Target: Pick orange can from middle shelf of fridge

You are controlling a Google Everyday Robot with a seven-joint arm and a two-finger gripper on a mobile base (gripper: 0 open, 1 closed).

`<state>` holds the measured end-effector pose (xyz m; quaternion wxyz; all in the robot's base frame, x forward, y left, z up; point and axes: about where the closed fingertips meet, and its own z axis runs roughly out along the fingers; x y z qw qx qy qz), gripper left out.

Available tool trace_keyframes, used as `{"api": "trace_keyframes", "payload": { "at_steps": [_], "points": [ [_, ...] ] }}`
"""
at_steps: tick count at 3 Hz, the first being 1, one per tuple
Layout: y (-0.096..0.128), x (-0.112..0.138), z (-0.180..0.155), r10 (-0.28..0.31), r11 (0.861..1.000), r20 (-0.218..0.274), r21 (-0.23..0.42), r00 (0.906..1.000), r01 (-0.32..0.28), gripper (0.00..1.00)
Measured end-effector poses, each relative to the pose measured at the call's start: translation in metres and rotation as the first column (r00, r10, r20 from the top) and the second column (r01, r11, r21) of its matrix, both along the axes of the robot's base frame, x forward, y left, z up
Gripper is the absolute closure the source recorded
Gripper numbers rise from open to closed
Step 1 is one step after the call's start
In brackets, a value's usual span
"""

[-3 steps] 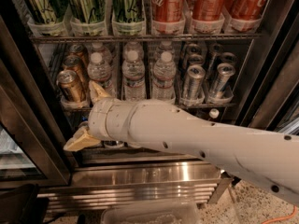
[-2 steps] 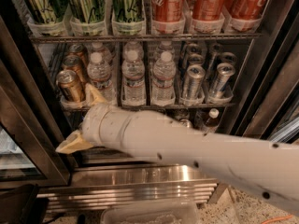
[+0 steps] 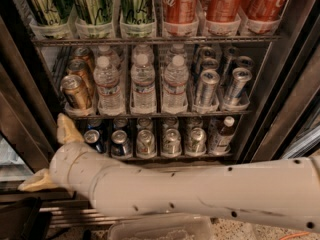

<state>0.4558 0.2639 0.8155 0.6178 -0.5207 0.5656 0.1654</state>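
The fridge (image 3: 280, 84) stands open in front of me. On the middle shelf (image 3: 150, 115), the far-left lane holds a row of orange cans; the front orange can (image 3: 76, 91) stands upright in its clear tray. My gripper (image 3: 50, 156) is below and left of that can, in front of the bottom shelf's left end. It is open and empty, with one tan finger (image 3: 67, 129) pointing up toward the shelf edge and the other (image 3: 35, 181) low to the left. The white arm (image 3: 210, 194) crosses the bottom of the view.
Water bottles (image 3: 143, 84) and slim silver cans (image 3: 206, 86) fill the other lanes of the middle shelf. Green cans (image 3: 95, 4) and red cola cans (image 3: 180, 4) stand above. Several small cans (image 3: 146, 143) sit on the bottom rack. A clear plastic bin (image 3: 160, 228) lies below the arm.
The arm has swung left and lowered, so the gripper now sits lower and further from the orange cans. The cans have not moved.
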Motion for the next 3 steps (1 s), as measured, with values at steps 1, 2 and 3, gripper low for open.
{"api": "trace_keyframes", "payload": {
  "at_steps": [1,2,3],
  "points": [
    [0.022,-0.017,-0.004,-0.034,0.999,0.031,0.020,0.9989,0.033,0.00],
    [0.020,-0.014,0.004,-0.133,0.990,0.072,0.049,0.9884,0.130,0.00],
    [-0.002,0.005,0.014,-0.275,0.958,0.081,0.111,0.9581,0.265,0.00]
  ]
}}
